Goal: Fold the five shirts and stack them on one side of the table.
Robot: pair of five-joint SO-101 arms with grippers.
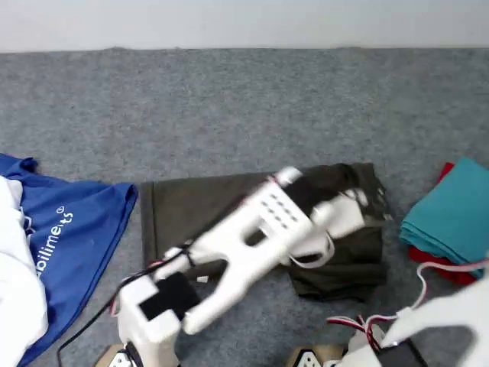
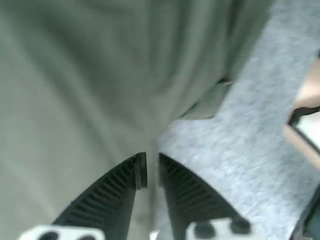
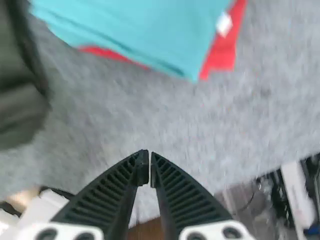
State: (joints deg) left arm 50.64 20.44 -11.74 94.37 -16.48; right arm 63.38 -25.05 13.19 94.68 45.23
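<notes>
A: High view first, quick. Where's the stuff?

B: The olive shirt (image 1: 199, 210) is mid-counter (image 1: 244, 99), half folded: right part bunched and dark, left part flat. The left arm (image 1: 260, 229) lies diagonally across it, w/ its end over the bunched part. A teal shirt (image 1: 454, 218) sits folded on a red shirt (image 1: 439, 264) at the right edge, so that's prob the stack side. A blue shirt (image 1: 76, 229) and a white shirt (image 1: 15, 283) lie crumpled at the left edge, not folded yet. The right arm (image 1: 451, 313) is low at the near right corner, off the cloth.

A: So 2 done, 1 in hand, 2 to go?

B: That's my read. Olive looks like the current fold.

A: Left wrist view?

B: The left tool (image 2: 148, 167) is right at the olive shirt's edge, where cloth meets counter. Jaws nearly together, thin slit btw them. Can't tell if any cloth is pinched in there. Being at the hem makes sense for taking an edge to fold over or drag.

A: Right wrist view?

B: The right tool (image 3: 149, 167) has jaws together w/ nothing in them, above bare counter. The teal-on-red pile is near, ahead of it, and the olive shirt is off to one side. It's prob placed clear so it won't snag the pile or block the other arm.

A: Risk?

B: The bunched olive part could come undone if pulled by one edge toward the pile.
</notes>
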